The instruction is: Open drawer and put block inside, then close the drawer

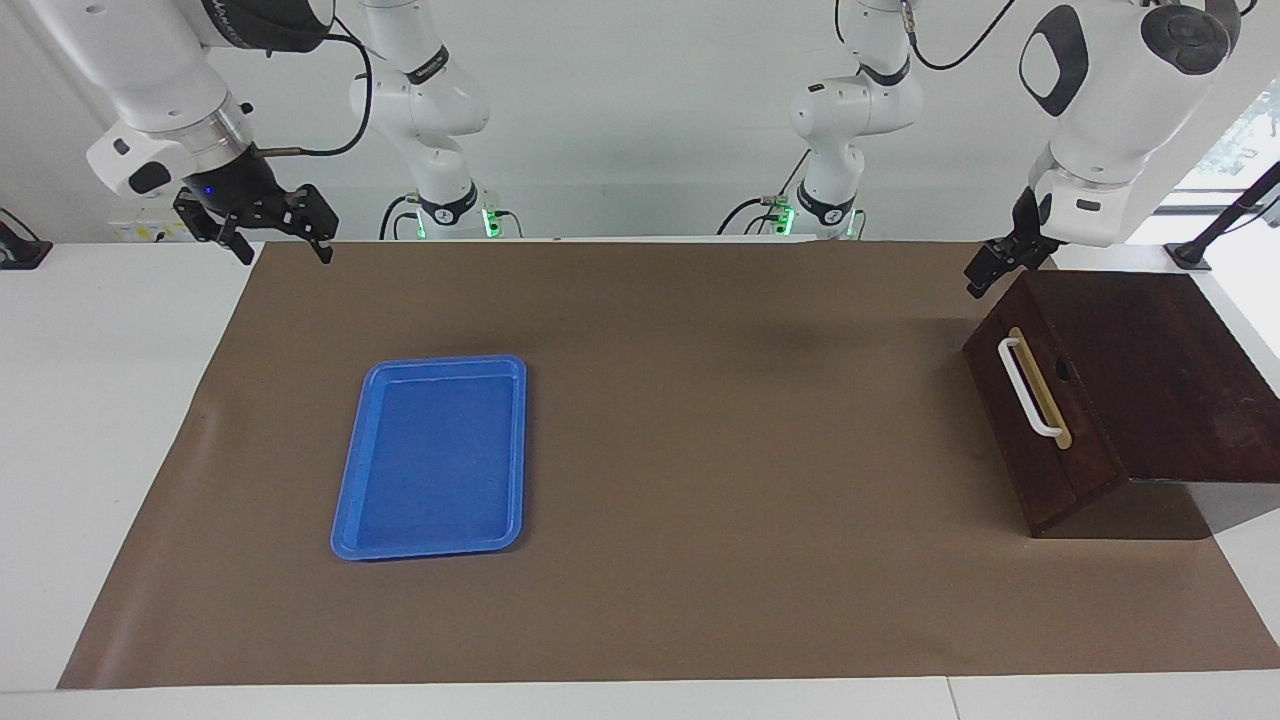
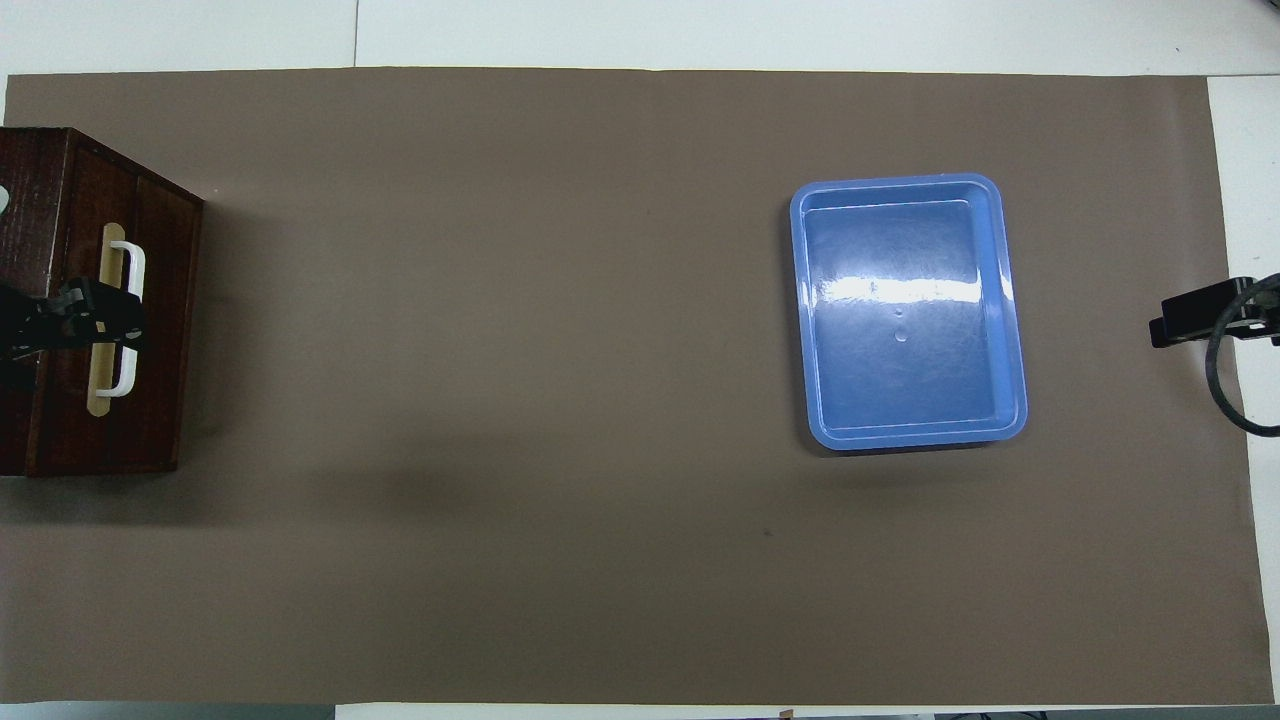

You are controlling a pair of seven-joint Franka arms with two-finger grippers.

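Left gripper [image 1: 985,268] hung raised at the left arm's end of the table. From above it sat over the white handle [image 1: 1030,390]. The facing view showed it up in the air by the cabinet [image 1: 1150,370] corner nearest the robots, touching nothing. Fingers read as spread wide, nothing between them.

Right gripper [image 1: 280,242] waited up high over the mat [image 1: 750,450] edge at the right arm's end, fingers apart and empty.

Drawer [image 1: 1085,440] was shut, front flush w/ the cabinet and facing the right arm's end of the table. Handle's long axis ran from nearer the robots to farther from them, along a tan strip.

Blue tray [image 1: 345,520] lay on the mat toward the right arm's end, well apart from the cabinet, nothing in it.

Key relation, as I judged it: the handle lay below the left gripper, w/ its bar crosswise to any pull toward the table's middle. Left arm was much the nearer. Any drawer move would be its job, dropping down onto the bar.

Not made out:
- Block seen in neither view, not on the mat, tray or cabinet top. Whether it sat inside the shut drawer I couldn't tell.
- Drawer interior hidden.
- Overhead cut off the cabinet's outer part and most of both arms
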